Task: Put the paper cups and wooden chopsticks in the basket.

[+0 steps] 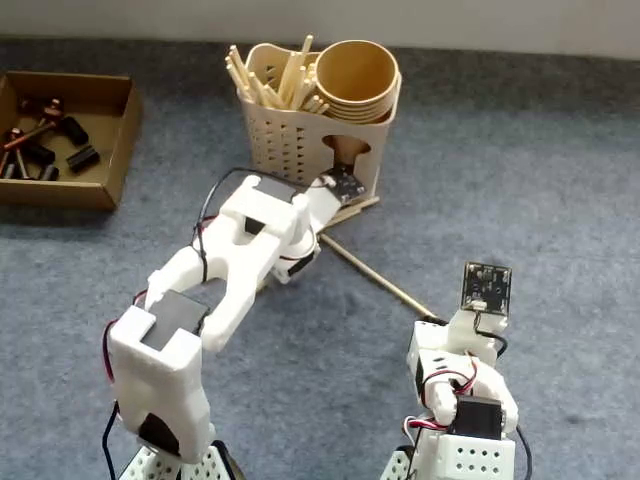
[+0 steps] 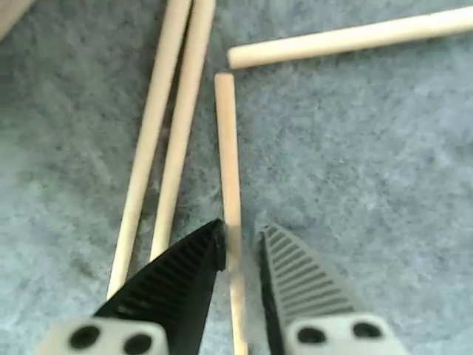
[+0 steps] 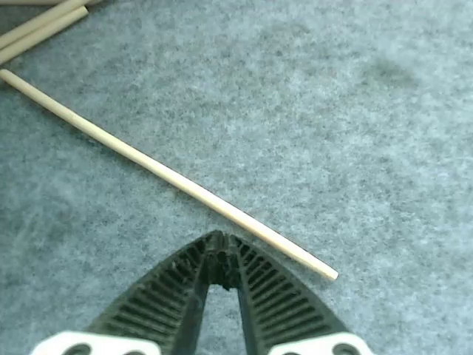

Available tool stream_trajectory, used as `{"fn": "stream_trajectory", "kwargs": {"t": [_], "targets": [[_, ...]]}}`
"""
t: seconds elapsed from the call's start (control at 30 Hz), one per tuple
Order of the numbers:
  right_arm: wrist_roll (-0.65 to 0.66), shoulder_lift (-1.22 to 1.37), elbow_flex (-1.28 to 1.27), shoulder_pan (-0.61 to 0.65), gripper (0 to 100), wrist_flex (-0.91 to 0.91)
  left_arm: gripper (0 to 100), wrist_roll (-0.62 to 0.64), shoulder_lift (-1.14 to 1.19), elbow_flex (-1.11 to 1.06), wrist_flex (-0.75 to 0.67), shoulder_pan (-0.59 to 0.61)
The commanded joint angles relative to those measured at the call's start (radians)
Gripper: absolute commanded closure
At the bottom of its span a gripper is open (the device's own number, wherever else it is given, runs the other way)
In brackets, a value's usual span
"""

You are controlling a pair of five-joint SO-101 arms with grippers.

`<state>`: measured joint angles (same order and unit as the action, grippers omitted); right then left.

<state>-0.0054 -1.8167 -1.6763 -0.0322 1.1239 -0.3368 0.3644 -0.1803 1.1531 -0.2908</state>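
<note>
Left hand (image 2: 240, 235) just before basket (image 1: 285, 150), slightly apart astride chopstick (image 2: 227, 140). Right hand (image 3: 222, 242) together, second chopstick (image 3: 170, 174) just past tips.

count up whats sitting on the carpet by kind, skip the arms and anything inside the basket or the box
loose chopsticks: 4, going by the left wrist view
basket: 1
cardboard box: 1
total: 6
</note>
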Motion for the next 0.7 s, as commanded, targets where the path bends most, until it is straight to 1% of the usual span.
{"fn": "stream_trajectory", "kwargs": {"t": [0.0,0.07,0.3,0.47,0.6,0.67], "targets": [[0.011,0.004,-0.101,-0.01,99.3,-0.015,97,0.0,-0.002,0.025,-0.005,0.018],[0.011,0.004,-0.101,-0.01,99.3,-0.015,99,0.002,-0.004,0.021,-0.003,0.024],[0.011,0.004,-0.101,-0.01,99.3,-0.015,99,0.003,-0.005,0.021,0.087,0.018],[0.011,0.004,-0.101,-0.01,99.3,-0.015,99,0.029,-0.033,0.012,0.089,0.022],[0.011,0.004,-0.101,-0.01,99.3,-0.015,99,0.031,-0.147,-0.097,0.072,0.018],[0.011,0.004,-0.101,-0.01,99.3,-0.015,99,0.031,-0.222,-0.173,0.021,0.016]]}}
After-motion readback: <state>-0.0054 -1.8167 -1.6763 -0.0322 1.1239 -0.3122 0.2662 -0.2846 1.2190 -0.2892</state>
